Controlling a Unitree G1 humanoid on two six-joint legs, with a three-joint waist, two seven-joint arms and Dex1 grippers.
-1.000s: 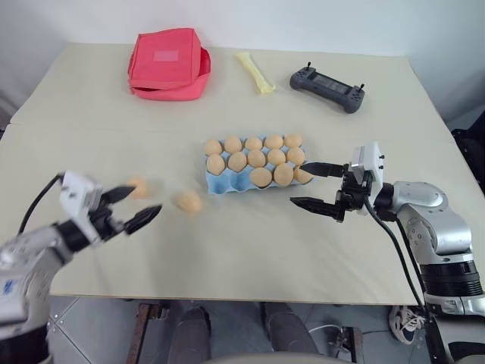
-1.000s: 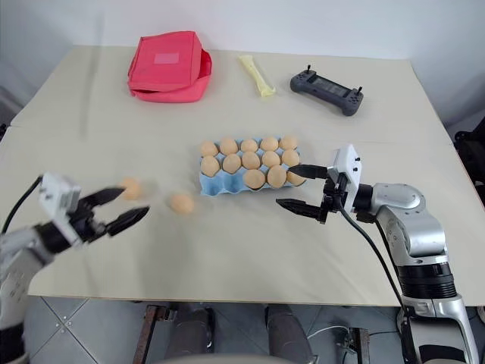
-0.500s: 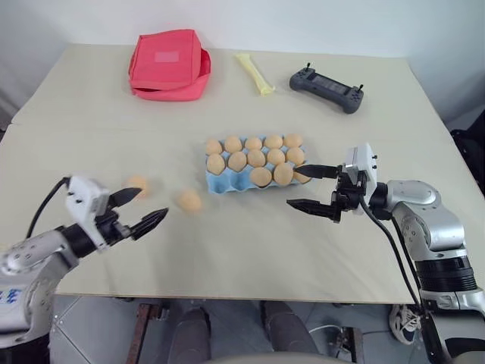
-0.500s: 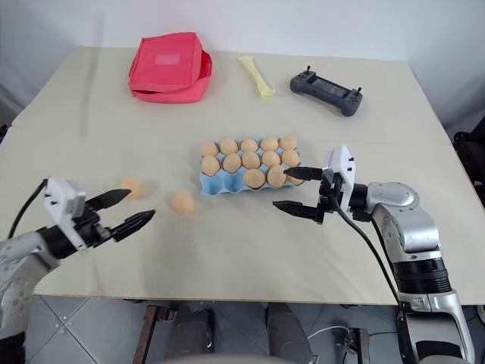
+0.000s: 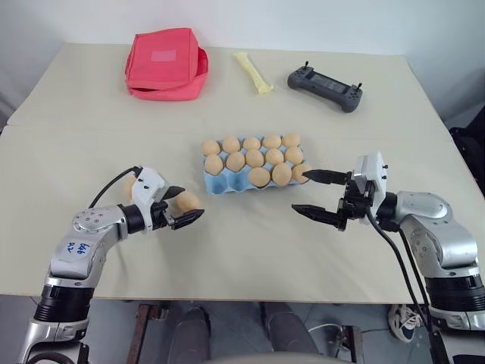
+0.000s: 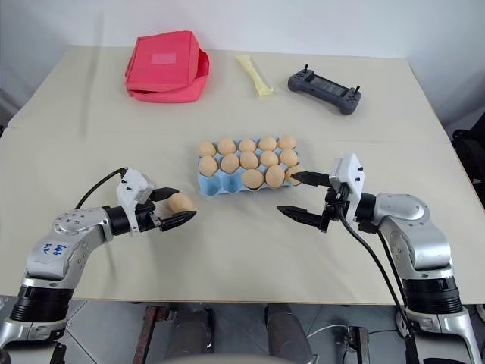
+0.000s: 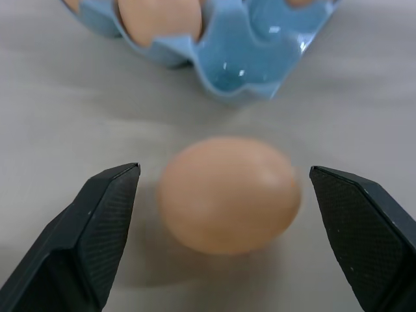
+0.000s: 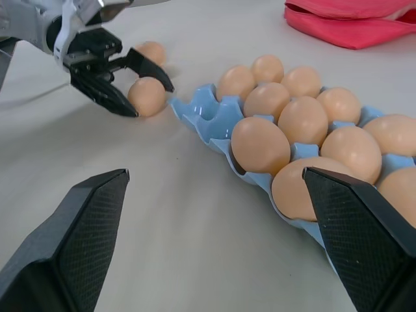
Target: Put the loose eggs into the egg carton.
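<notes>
One loose egg (image 5: 185,199), tan-orange, lies on the table just off the front left corner of the light blue egg carton (image 5: 220,184). My left gripper (image 5: 192,202) is open with a finger on each side of this egg (image 7: 227,195) and a gap on both sides. A second loose egg (image 8: 151,51) lies just behind that gripper. Several eggs fill the carton, and two cups at its front left corner are bare. My right gripper (image 5: 301,191) is open and empty at the carton's front right corner.
A red fabric pouch (image 5: 165,62) lies at the back left of the table. A pale yellow strip (image 5: 254,72) and a black handheld controller (image 5: 326,87) lie at the back right. The table's front edge runs close under both arms.
My left gripper has swung right and forward, from open table to a spot straddling the nearer loose egg. The right gripper has stayed by the carton, open.
</notes>
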